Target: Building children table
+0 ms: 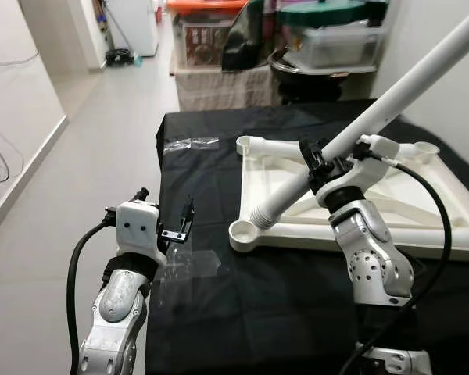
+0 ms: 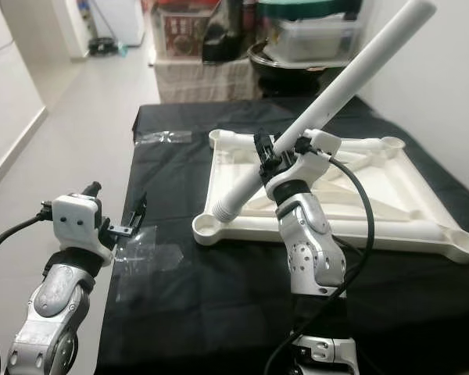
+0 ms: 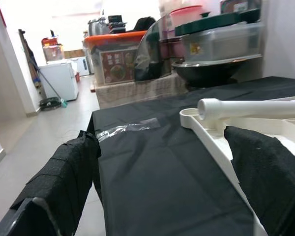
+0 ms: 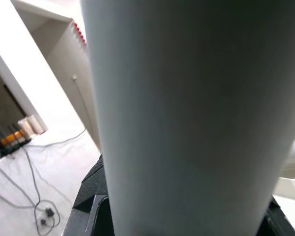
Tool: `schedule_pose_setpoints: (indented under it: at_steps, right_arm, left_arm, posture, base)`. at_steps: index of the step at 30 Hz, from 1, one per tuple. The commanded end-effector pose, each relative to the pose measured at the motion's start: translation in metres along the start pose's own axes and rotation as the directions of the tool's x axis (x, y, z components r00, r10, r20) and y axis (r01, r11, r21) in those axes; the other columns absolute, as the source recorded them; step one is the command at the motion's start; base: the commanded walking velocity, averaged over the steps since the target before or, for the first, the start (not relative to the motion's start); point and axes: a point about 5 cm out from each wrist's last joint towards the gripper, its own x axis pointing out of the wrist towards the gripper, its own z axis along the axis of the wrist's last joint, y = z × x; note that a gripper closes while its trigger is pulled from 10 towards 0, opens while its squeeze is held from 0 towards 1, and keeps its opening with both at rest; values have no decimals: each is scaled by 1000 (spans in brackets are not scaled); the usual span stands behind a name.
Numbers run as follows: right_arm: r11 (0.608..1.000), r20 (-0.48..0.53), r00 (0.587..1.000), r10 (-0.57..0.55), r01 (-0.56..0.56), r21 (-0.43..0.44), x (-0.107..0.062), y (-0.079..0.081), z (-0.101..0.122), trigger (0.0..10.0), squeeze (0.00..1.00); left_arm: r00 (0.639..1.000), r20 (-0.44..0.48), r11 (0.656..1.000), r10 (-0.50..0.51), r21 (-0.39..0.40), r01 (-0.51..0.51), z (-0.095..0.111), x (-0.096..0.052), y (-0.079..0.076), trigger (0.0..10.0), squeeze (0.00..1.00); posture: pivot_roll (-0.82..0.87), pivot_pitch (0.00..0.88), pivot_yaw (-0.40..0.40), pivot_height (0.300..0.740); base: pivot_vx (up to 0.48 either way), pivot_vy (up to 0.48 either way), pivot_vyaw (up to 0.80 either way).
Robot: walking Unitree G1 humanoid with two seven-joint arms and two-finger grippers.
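A white plastic table top (image 1: 359, 233) lies upside down on the black-clothed table (image 1: 258, 312). My right gripper (image 1: 322, 164) is shut on a long white table leg (image 1: 391, 101). The leg is tilted, its ribbed lower end hanging just above the near-left corner socket (image 1: 243, 232); its upper end points up to the right. That leg (image 4: 196, 118) looms very close in the right wrist view. My left gripper (image 1: 180, 223) hovers open and holds nothing near the table's left edge, left of the socket. Its black fingers (image 3: 64, 172) stand wide apart.
Clear plastic wrap lies on the cloth near the far left (image 1: 189, 144) and under my left gripper (image 1: 189, 267). Storage boxes and a wok (image 1: 313, 47) stand behind the table. Tiled floor (image 1: 86, 156) runs along the left, a wall along the right.
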Motion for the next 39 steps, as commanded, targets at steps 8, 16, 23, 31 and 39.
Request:
schedule_pose_setpoints:
  at_steps: [8,16,23,31,39]
  right_arm:
    - [999,21,999,47,-47,-11,5,4,9,10000,0]
    - [998,19,998,54,-54,-13,5,4,10,10000,0]
    - [972,25,982,188,-182,-146,23,12,27,10000,0]
    - [917,-67,944,323,-330,-222,41,30,14,10000,0]
    - [860,-184,903,387,-426,-281,46,32,-11,10000,0]
  left_arm:
    - [1000,6,1000,8,-13,-8,-1,1,-1,10000,0]
    - [1000,0,1000,19,-11,-19,-2,-2,1,10000,0]
    - [993,-91,995,73,69,-67,-19,-9,14,10000,0]
    - [976,-189,989,104,120,-82,-35,-44,30,10000,0]
    - [981,-191,998,-13,64,26,-33,-54,11,10000,0]
  posture:
    - [65,0,-33,740]
    - [68,0,-37,740]
    - [66,0,-31,740]
    - [109,0,-58,740]
    - [124,0,-67,740]
  base:
    - [0,0,0]
    - [0,0,0]
    - [0,0,0]
    - [0,0,0]
    - [0,0,0]
